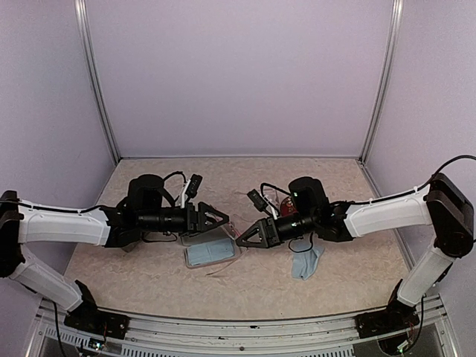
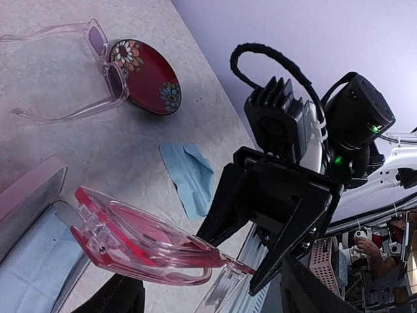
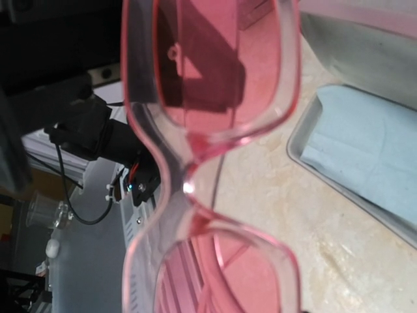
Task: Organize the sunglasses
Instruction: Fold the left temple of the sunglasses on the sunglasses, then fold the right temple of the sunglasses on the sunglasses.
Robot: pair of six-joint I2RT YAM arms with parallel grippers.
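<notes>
The right tool (image 2: 229,261) is clamping one end of the red-pink sunglasses (image 2: 143,244), holding them off the table (image 1: 149,275) near its middle, just above the right end of the open grey case (image 1: 210,253). The left tool (image 1: 222,219) is facing them from the left side with its fingers standing apart, gripping nothing. A folded blue cloth (image 2: 29,274) is lining the case. The clear-pink sunglasses (image 2: 98,72) are lying unfolded nearer the far edge, their front resting against a red floral case (image 2: 148,77). A loose blue cloth (image 2: 189,175) is lying nearer the near edge. In the top view, the right arm is blocking the clear-pink pair.
</notes>
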